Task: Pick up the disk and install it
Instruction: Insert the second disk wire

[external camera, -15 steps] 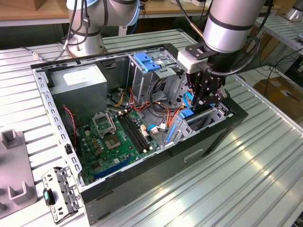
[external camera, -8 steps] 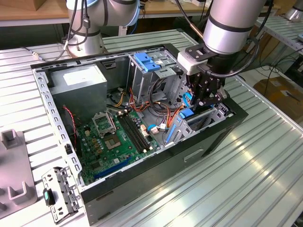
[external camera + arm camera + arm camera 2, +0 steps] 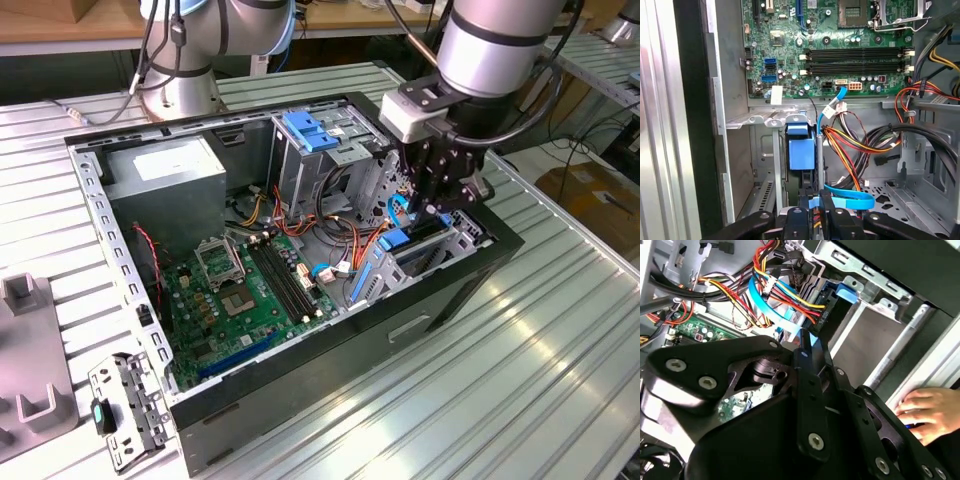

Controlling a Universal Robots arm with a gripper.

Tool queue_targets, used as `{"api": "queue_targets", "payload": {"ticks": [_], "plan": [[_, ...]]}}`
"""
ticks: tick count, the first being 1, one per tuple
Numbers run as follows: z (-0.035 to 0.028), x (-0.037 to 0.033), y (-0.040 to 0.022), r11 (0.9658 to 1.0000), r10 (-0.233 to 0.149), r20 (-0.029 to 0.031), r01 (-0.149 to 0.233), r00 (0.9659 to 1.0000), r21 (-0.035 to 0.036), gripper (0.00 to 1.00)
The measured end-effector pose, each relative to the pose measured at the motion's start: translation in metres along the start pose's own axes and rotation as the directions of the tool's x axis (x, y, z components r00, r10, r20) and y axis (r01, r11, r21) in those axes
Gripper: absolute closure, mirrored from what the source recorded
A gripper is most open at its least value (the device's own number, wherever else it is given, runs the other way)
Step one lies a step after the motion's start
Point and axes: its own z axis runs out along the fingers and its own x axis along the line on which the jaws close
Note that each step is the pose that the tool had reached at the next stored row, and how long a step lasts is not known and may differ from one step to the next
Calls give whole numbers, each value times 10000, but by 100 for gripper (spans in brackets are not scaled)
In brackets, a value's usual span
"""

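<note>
**A:** Where is the disk (image 3: 412, 243) sitting?

**B:** In the exterior view it is standing on edge in the low bay at the corner of the open computer case (image 3: 95, 215), on the exterior view's right. Its bright blue carrier is showing along the upper edge, with the dark drive body below it, mostly hidden by the bay's metal. In the first wrist view the disk (image 3: 801, 150) is showing a rounded blue end with a flat blue tab under it, sitting between two grey metal rails.

**A:** And the gripper?

**B:** The gripper (image 3: 436, 205) is hanging right above the disk, its black fingers pointing down into the bay. The two fingertips are lying slightly apart in the first wrist view (a small gap is showing between them), with a thin light-blue cable (image 3: 847, 201) running across just beyond them. Whether they are touching the carrier, I cannot tell.

**A:** Anything else nearby?

**B:** A bundle of red, yellow and orange wires (image 3: 782, 290) is crossing beside the bay, and a person's hand (image 3: 930, 410) is resting on the table beside the case.
</note>
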Motion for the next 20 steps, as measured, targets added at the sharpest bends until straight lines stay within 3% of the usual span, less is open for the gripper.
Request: {"api": "queue_targets", "payload": {"ticks": [4,7,20], "plan": [[-22,1,-3,10000,1,3,-1,10000,2,78],[-28,1,-4,10000,0,0,0,10000,1,89],[-50,2,-7,10000,0,0,0,10000,1,89]]}}
